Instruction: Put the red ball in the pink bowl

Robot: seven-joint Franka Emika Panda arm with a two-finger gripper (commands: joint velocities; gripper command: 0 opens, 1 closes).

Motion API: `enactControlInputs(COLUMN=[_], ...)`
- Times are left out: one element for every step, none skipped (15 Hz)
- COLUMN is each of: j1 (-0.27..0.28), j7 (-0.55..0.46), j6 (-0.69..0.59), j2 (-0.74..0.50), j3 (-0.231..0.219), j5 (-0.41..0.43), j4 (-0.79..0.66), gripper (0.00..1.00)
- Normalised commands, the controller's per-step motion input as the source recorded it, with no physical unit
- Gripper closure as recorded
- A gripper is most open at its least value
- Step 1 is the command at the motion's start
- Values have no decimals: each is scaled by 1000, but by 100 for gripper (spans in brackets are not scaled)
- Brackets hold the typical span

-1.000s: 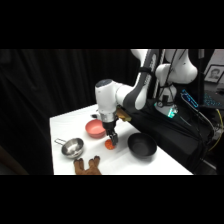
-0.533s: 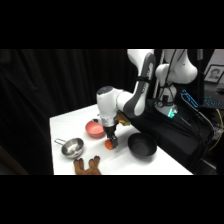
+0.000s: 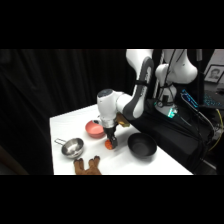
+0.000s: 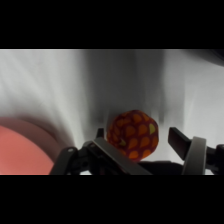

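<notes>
The red ball (image 4: 133, 135), orange-red with a honeycomb pattern, rests on the white table between my gripper's (image 4: 145, 142) two fingers. The left finger sits close against it and the right finger (image 4: 186, 143) stands a little apart, so the gripper is open around it. In the side view the gripper (image 3: 111, 143) is down at the table with the red ball (image 3: 108, 145) at its tips. The pink bowl (image 3: 94, 130) stands just behind and left of the ball; its rim (image 4: 35, 131) fills the wrist view's lower left.
A steel cup with a handle (image 3: 73, 147) stands left of the ball. A larger black bowl (image 3: 141, 147) lies to the right. A brown toy (image 3: 88, 165) lies at the table's front edge. Dark equipment stands at the right.
The gripper has moved almost straight down, from just above the ball to the table, and now straddles the ball.
</notes>
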Motion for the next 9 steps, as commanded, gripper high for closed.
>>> enactControlInputs(j1=[91, 88, 85, 85, 88, 88, 90, 105, 119], j7=[74, 67, 63, 65, 67, 68, 72, 92, 98], j6=[182, 183, 179, 178, 178, 172, 167, 148, 142], j2=[39, 34, 30, 24, 16, 7, -5, -38, -58], j3=[-62, -58, -56, -60, -67, -70, -77, -93, -105], j5=[4, 9, 13, 12, 7, 4, -1, -15, -35], j4=[-5, -8, -10, -13, -15, -17, -24, -42, -53], gripper=[5, 26, 29, 30, 39, 47, 57, 65, 74])
